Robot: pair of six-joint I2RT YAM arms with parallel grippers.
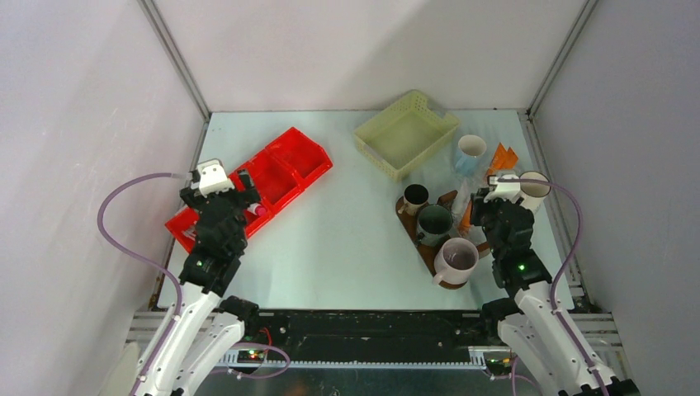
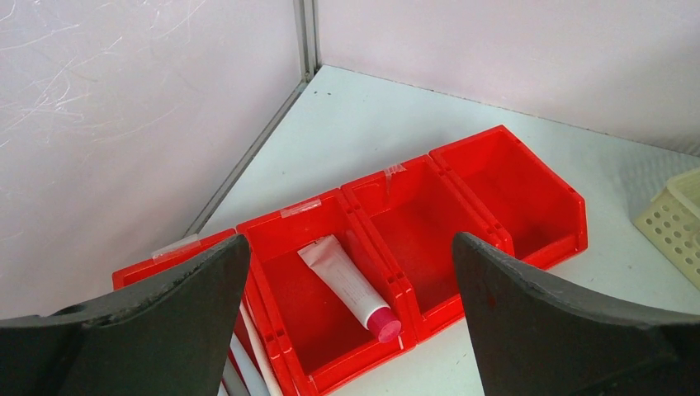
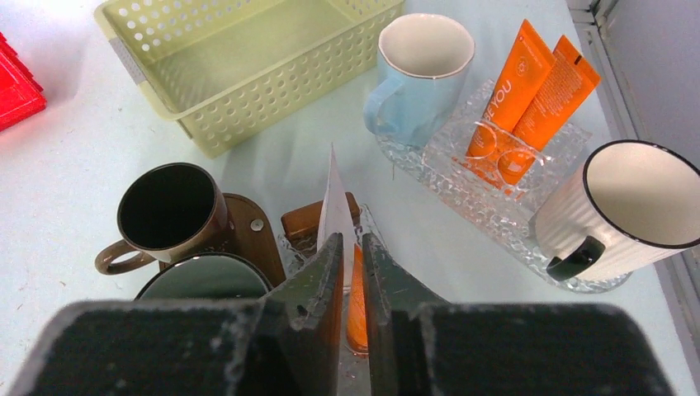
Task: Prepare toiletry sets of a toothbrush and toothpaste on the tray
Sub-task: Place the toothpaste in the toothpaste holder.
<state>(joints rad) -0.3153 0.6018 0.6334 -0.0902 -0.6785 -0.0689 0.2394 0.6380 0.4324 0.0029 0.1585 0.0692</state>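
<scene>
Hovering near the dark brown oval wooden tray (image 3: 248, 239), my right gripper (image 3: 352, 247) stood narrow around a flat white toothpaste tube (image 3: 334, 194), grip unclear; opening slowly, then rising straight, seemed safest.

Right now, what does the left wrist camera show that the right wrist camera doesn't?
Only the left wrist: a pink-capped white tube lying in one compartment of the red bin, framed by the wide-open left gripper. Only the right wrist: the brown mug, light blue mug, white mug, orange tubes in a clear dish, and the wooden tray. Both: the yellow basket and an edge of the red bin.
</scene>
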